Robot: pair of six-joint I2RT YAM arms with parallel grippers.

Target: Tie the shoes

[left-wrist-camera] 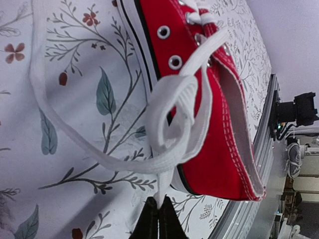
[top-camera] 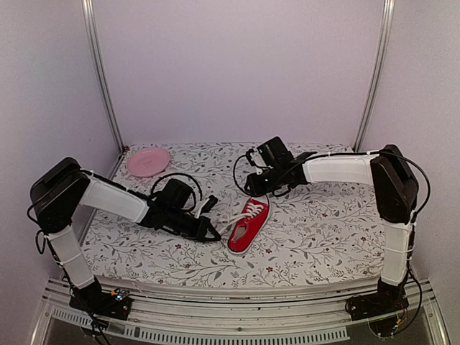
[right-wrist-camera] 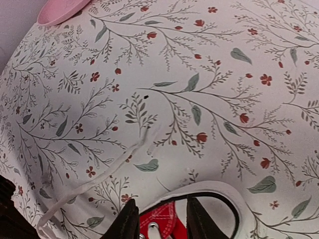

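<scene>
A small red sneaker [top-camera: 248, 225] with white sole and toe cap lies on the floral cloth, toe toward the back. My left gripper [top-camera: 214, 235] sits just left of it, low over the cloth. In the left wrist view the gripper [left-wrist-camera: 159, 215] is shut on a loop of white lace [left-wrist-camera: 172, 112] pulled out from the shoe's side [left-wrist-camera: 214, 129]. My right gripper [top-camera: 256, 188] hovers over the toe. In the right wrist view it [right-wrist-camera: 162, 221] is open, its fingers astride the toe cap [right-wrist-camera: 219, 191]. A loose lace end [right-wrist-camera: 94, 175] trails left across the cloth.
A pink plate [top-camera: 147, 161] sits at the back left corner and shows at the top left of the right wrist view [right-wrist-camera: 60, 10]. Metal frame posts rise at both back corners. The table's front rail [left-wrist-camera: 271, 124] runs close behind the shoe's heel.
</scene>
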